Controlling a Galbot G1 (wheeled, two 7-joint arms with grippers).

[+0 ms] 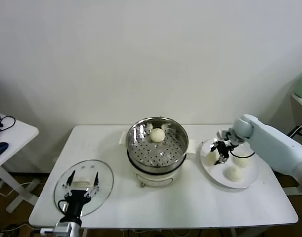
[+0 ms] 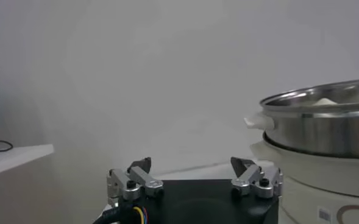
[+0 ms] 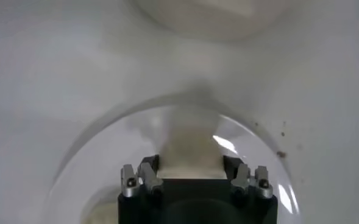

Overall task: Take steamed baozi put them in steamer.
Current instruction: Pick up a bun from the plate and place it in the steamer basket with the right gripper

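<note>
The steamer (image 1: 158, 148) stands mid-table on its white pot base, with one baozi (image 1: 157, 135) in its far part. Three more baozi are on or just over a white plate (image 1: 250, 176) at the right: one nearest the steamer (image 1: 210, 158), one at the far side (image 1: 241, 160), one at the front (image 1: 234, 173). My right gripper (image 1: 222, 151) is low over the plate. In the right wrist view its fingers (image 3: 149, 169) press both sides of the bun nearest the steamer (image 3: 190, 143), which is being lifted off the plate (image 3: 94, 158). My left gripper (image 1: 82, 183) is open and empty.
A flat round glass lid (image 1: 104, 185) lies at the table's front left, under my left gripper (image 2: 194, 167). The steamer's steel wall (image 2: 325, 131) shows in the left wrist view. A side table with cables (image 1: 7, 131) stands at the far left.
</note>
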